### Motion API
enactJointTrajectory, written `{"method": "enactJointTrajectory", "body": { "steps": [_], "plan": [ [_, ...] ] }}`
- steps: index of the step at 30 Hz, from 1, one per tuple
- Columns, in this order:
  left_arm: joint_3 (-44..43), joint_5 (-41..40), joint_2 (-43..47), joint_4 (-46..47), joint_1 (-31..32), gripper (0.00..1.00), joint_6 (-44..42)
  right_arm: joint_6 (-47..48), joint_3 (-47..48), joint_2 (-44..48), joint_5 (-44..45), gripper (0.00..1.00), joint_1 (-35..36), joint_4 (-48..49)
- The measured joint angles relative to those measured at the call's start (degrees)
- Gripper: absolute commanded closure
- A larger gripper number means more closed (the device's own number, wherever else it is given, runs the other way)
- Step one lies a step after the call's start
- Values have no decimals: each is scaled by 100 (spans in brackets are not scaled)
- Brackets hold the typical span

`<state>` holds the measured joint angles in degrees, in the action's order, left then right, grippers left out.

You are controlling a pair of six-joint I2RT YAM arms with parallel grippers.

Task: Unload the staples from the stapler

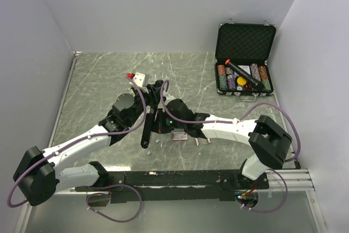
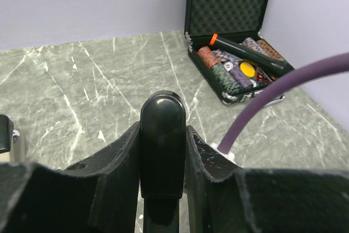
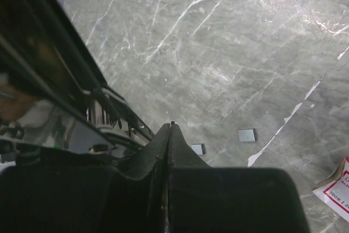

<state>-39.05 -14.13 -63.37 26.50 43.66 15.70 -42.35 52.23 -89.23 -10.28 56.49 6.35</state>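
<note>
Left wrist view: left gripper [image 2: 162,130] is clenched on the rounded end of the stapler [image 1: 147,132], one finger on each flank. Right gripper [image 3: 170,132] has its fingers pressed flat together, with nothing seen between them. The stapler sits just beside the tips, at the left of the right wrist view; cannot tell if they touch it.

Room: both grippers meet mid-table [image 1: 98,80]. Bare top lies open toward the far wall [image 1: 163,9] and the left wall [image 1: 27,80]. The far right corner is taken by an open case [image 1: 245,42], well apart from the grippers. A small box [image 3: 334,192] lies near the right gripper.

Stapler from above: slanted, one end toward the far wall, the other toward the arm bases, lying between the two wrists. It is slim, black and glossy. The right wrist view shows silvery metal inside it.

Staples [image 3: 246,135]: two small grey pieces lie flat on the table just beyond the right fingertips, apart from each other and from the stapler.
</note>
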Motion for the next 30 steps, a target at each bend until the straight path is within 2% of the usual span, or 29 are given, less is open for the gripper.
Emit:
{"method": "enactJointTrajectory", "body": {
  "steps": [9,17,30],
  "plan": [
    [-42,-35,-66,-46,-13,99,-17,24,-15,-22,9,100,0,-37],
    [-57,-35,372,-267,9,99,-13,234,-15,160,188,100,55,-321],
    [-225,-76,1156,-719,11,99,-11,758,55,1126,1386,100,74,-1340]
  ]
}}
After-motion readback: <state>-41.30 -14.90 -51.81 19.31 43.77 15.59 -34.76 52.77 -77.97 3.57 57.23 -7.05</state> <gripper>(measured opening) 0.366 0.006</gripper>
